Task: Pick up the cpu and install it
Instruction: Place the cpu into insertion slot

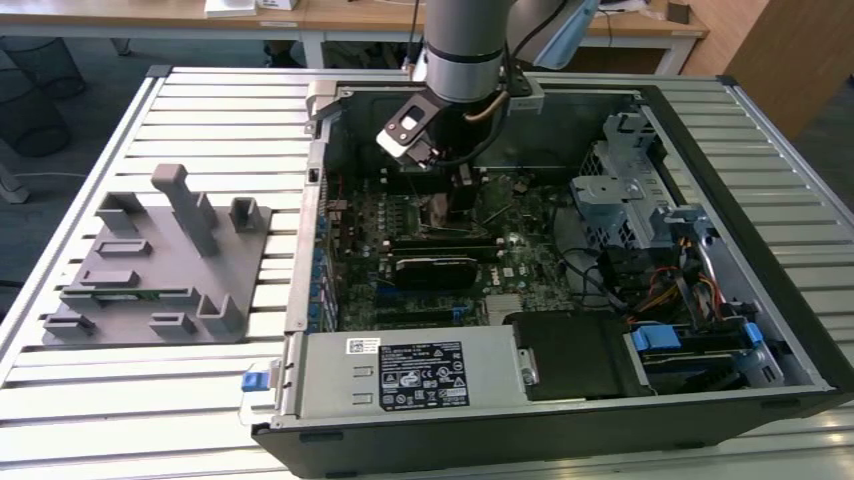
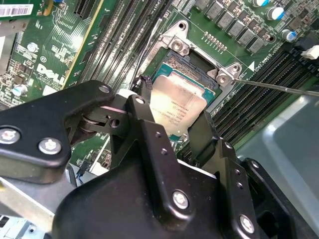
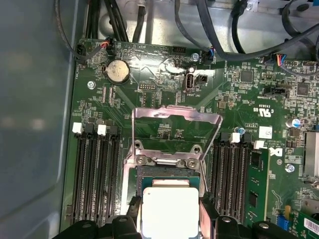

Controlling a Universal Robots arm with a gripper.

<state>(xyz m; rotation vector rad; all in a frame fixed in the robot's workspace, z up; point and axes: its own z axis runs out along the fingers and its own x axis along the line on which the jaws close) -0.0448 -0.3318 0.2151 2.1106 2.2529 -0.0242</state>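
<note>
Inside the open case [image 1: 534, 440], the hand [image 2: 172, 107] is closed on the cpu [image 3: 169, 209], fingers [image 2: 149, 132] clamping two opposite edges. The cpu hangs low over the socket [image 3: 167, 173], whose load plate [image 3: 177, 124] stands flipped up. Whether it is fully seated cannot be told. Installation looks to be the step in hand, and seating calls for square alignment and a light touch.

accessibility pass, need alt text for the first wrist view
The gripper holds the cpu by two sides at the open socket of a green motherboard. The socket's load plate stands flipped up, memory slots on both sides.
</note>
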